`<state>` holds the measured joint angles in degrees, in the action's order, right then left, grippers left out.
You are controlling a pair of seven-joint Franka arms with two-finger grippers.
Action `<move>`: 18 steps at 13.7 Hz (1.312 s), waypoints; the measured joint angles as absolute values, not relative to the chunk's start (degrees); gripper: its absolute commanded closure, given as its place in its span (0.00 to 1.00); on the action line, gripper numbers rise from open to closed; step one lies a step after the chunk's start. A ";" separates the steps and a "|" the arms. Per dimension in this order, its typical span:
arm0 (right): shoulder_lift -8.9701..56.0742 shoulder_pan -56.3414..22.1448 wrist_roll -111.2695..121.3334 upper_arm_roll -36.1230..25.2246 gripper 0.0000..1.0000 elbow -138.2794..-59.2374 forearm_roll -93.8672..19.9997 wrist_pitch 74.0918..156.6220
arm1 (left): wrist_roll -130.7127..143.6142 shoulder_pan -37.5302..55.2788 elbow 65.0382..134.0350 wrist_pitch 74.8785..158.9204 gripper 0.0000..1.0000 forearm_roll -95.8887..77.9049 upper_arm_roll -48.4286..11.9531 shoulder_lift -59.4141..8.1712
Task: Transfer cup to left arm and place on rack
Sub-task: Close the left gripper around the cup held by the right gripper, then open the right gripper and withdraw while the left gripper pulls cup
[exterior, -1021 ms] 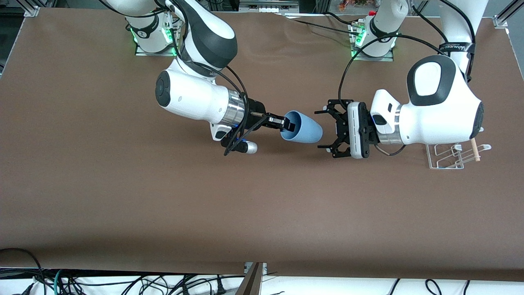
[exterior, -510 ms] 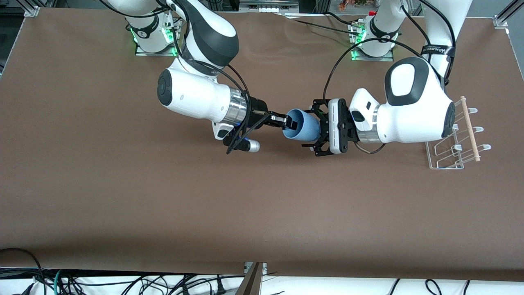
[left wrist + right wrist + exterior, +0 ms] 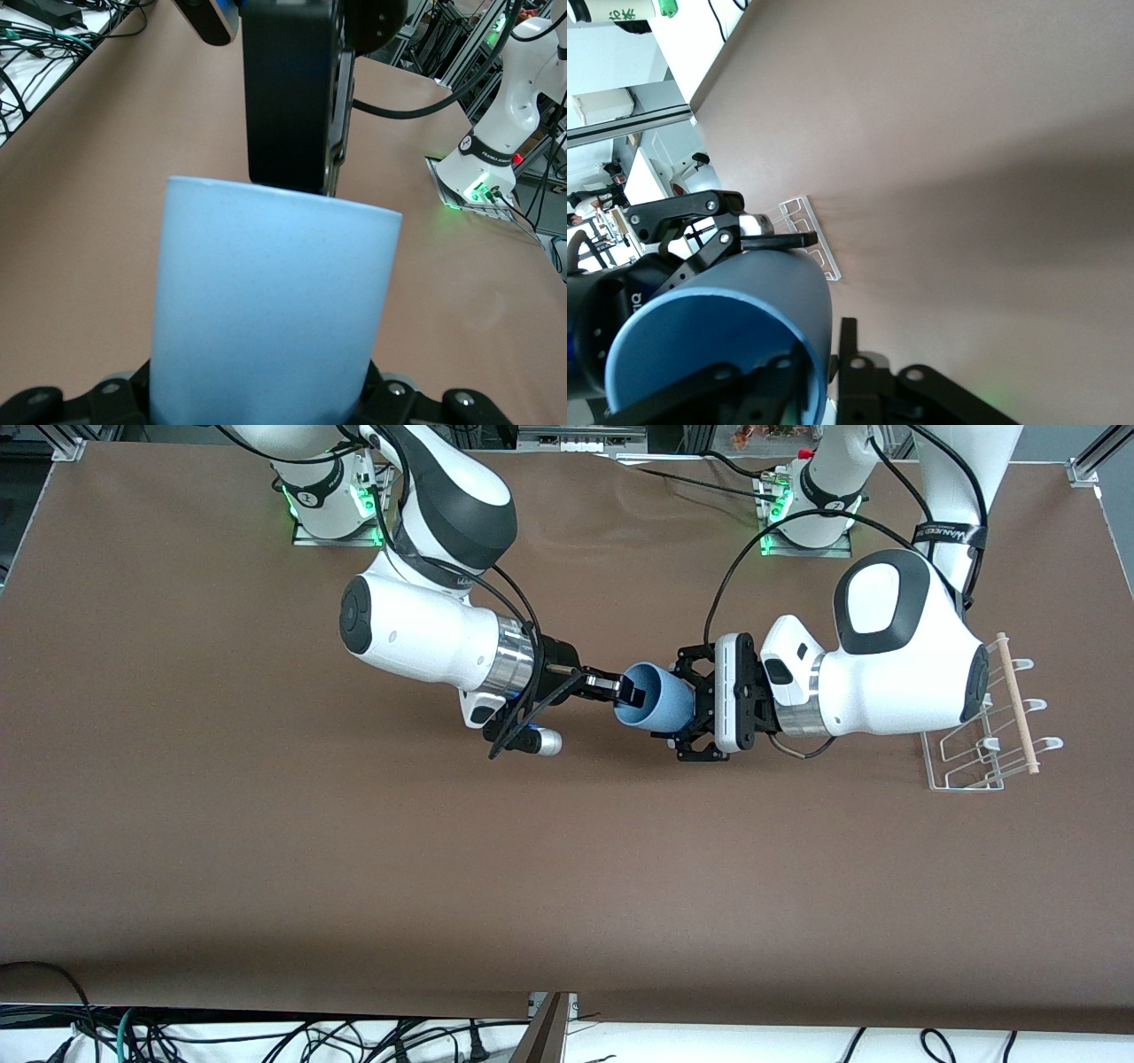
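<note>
The light-blue cup (image 3: 660,701) lies on its side in the air over the middle of the table, held from both ends. My left gripper (image 3: 682,707) is shut on its base end; the left wrist view shows the cup (image 3: 275,310) filling the space between my jaws, near my left gripper (image 3: 266,412). My right gripper (image 3: 631,691) pinches the rim, one finger inside the mouth and one outside. In the right wrist view the cup (image 3: 735,336) has its wall between my right gripper (image 3: 824,372) fingers. The rack (image 3: 974,753) stands toward the left arm's end.
A wooden dowel (image 3: 1017,704) lies across the rack's prongs, just beside the left arm's elbow. The brown table cover (image 3: 567,868) stretches toward the front camera. A thick black cable (image 3: 735,584) loops from the left wrist. The rack (image 3: 811,235) also shows in the right wrist view.
My left arm swung in from beside the rack toward the right arm and its open gripper shut on the cup's base. My right gripper has kept its place at the rim.
</note>
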<state>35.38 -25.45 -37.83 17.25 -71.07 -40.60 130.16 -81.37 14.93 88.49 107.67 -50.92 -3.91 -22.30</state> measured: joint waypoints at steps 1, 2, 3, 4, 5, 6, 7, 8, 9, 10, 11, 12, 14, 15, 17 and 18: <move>35.38 -25.30 -37.73 17.24 0.00 -70.98 -40.60 130.16 | -81.46 14.83 88.49 107.36 1.00 -50.92 -3.87 -22.30; 35.38 -25.06 -37.69 17.21 0.00 -70.91 -40.60 130.15 | -81.50 14.60 88.48 106.70 1.00 -50.92 -3.83 -22.27; 35.38 -24.68 -37.68 17.16 0.00 -70.79 -40.60 130.09 | -81.51 14.17 88.44 105.59 1.00 -50.92 -3.76 -22.21; 35.38 -24.04 -37.60 17.20 0.00 -70.59 -40.65 129.48 | -81.53 13.53 88.34 104.34 1.00 -50.88 -3.62 -22.14; 35.33 -23.28 -37.50 17.23 0.00 -70.22 -40.75 128.11 | -81.53 12.76 88.15 103.28 1.00 -50.23 -3.48 -22.11; 35.20 -21.99 -37.41 17.11 0.00 -69.91 -40.75 126.54 | -81.53 11.84 88.05 101.50 1.00 -48.49 -3.34 -21.77; 35.07 -20.32 -36.69 17.03 0.00 -69.68 -40.74 124.54 | -81.26 10.81 88.02 99.31 1.00 -46.36 -3.10 -21.15; 34.89 -18.57 -35.00 16.95 0.00 -69.50 -40.63 122.55 | -80.74 9.66 87.98 96.63 1.00 -44.08 -2.89 -20.51; 34.67 -16.77 -32.97 16.90 0.00 -69.25 -40.05 120.33 | -80.12 8.42 87.88 93.90 1.00 -41.31 -2.76 -19.99; 34.44 -15.01 -31.20 16.88 0.00 -69.03 -38.49 117.78 | -79.81 7.27 87.70 91.33 1.00 -38.29 -2.66 -19.59; 34.18 -13.41 -29.82 16.85 0.00 -69.00 -35.81 115.33 | -79.21 6.34 87.46 89.01 1.00 -34.85 -2.46 -19.30; 33.99 -12.00 -28.85 16.84 0.00 -69.00 -32.56 113.23 | -78.47 5.61 87.20 87.25 1.00 -30.97 -2.32 -19.16; 33.81 -9.66 -28.26 16.81 0.00 -69.00 -25.26 110.10 | -75.79 4.84 86.89 85.22 1.00 -21.56 -2.29 -19.10; 33.77 -8.66 -28.23 16.72 0.00 -69.01 -21.70 108.64 | -73.98 4.77 86.86 84.19 1.00 -16.64 -2.30 -19.12; 33.60 -7.43 -28.17 15.39 0.00 -69.39 -14.39 105.06 | -68.60 4.80 86.86 79.83 1.00 -7.95 -2.36 -19.14; 33.34 -7.14 -28.14 14.60 0.00 -70.10 -10.30 103.60 | -65.42 4.81 86.83 77.51 1.00 -4.48 -2.39 -19.13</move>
